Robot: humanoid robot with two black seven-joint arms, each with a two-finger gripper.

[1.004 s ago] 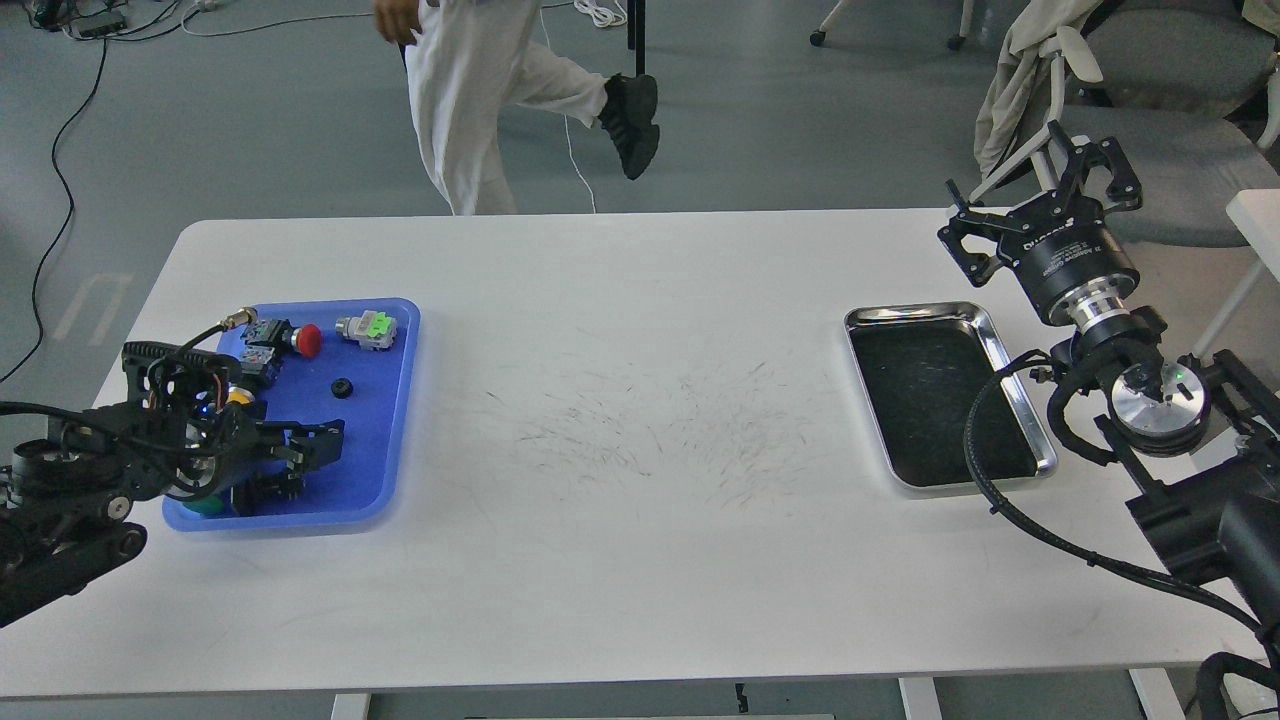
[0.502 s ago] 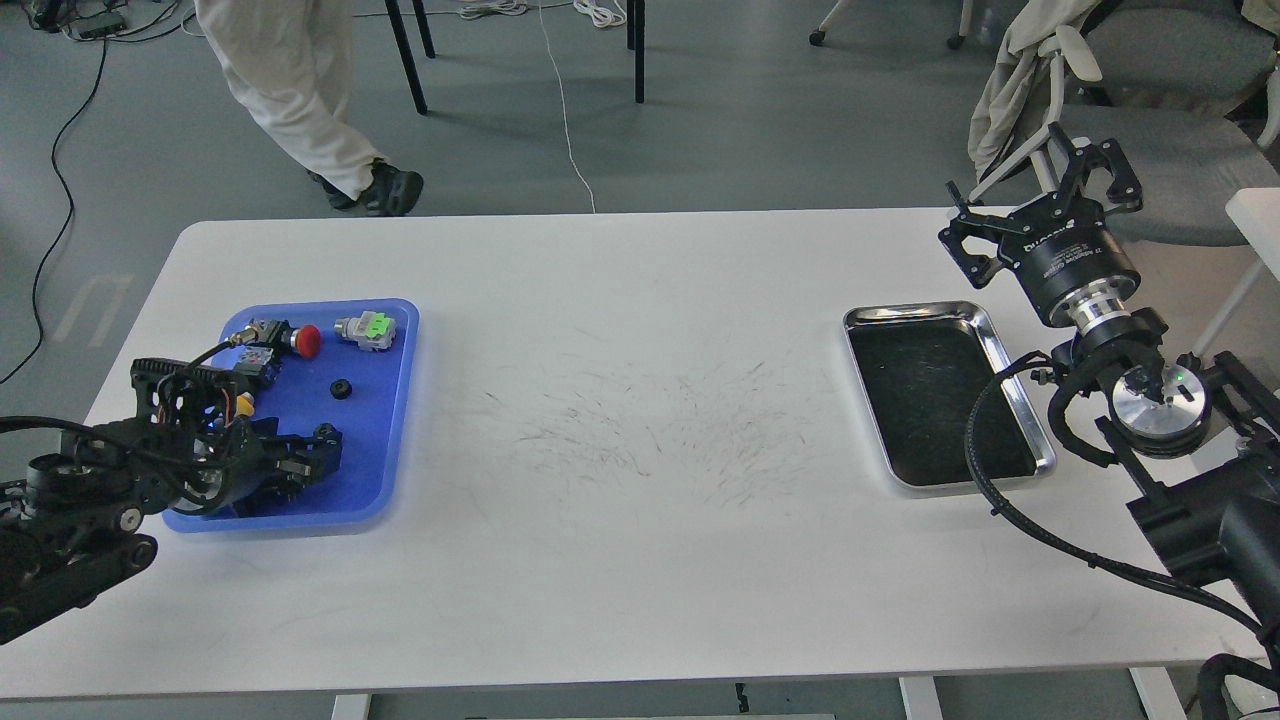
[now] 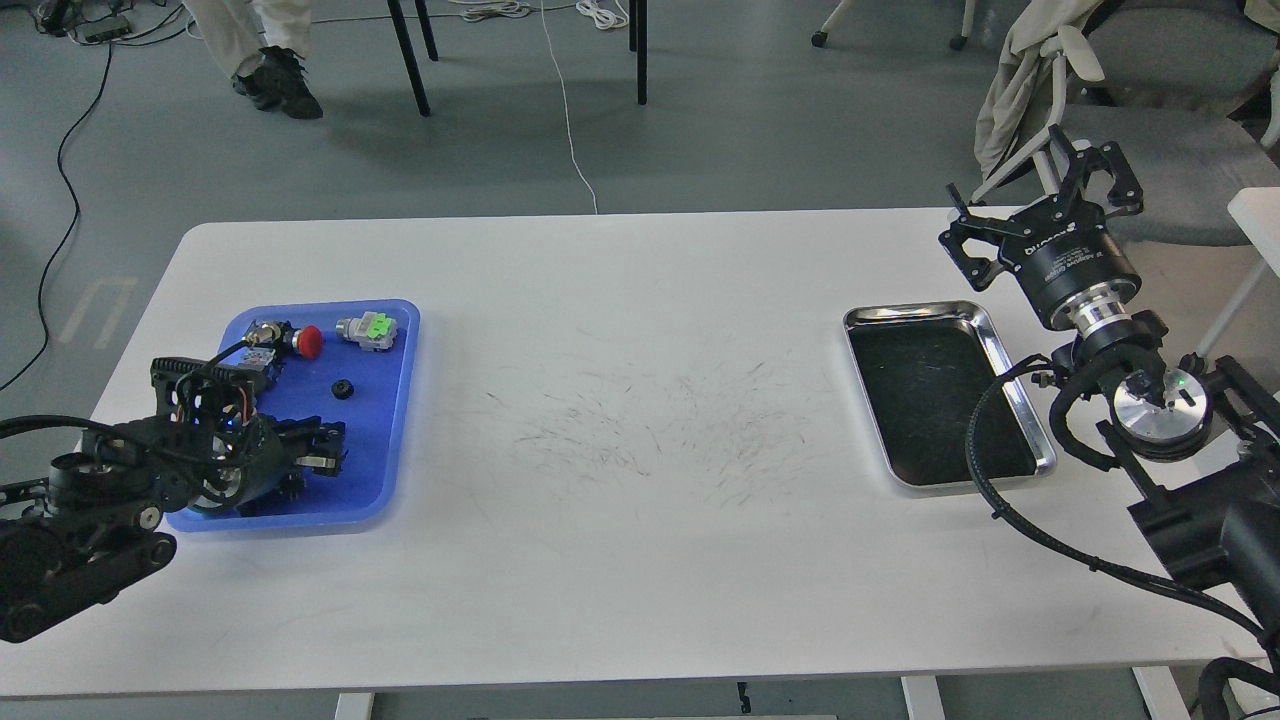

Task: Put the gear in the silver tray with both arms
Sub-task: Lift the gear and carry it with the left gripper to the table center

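The silver tray (image 3: 1007,352) lies at the right of the white table, its dark floor bare. My left gripper (image 3: 322,448) is low inside the blue plastic tray (image 3: 395,420), near its front edge. Its fingers stand a little apart. The dark body of a green push button lies just under and in front of them, mostly hidden. I cannot tell whether the fingers touch it. My right gripper (image 3: 1040,195) is open and empty, raised beyond the silver tray's far right corner.
The blue tray also holds a red push button (image 3: 308,341), a grey part with a green top (image 3: 368,329) and a small black round knob (image 3: 342,388). A chair with draped cloth (image 3: 1030,70) stands behind the right arm. A person's feet (image 3: 268,80) are on the floor at far left.
My left gripper has sunk lower and shifted slightly right over the green push button in the blue tray. The person has walked off to the left. The right arm has barely moved.
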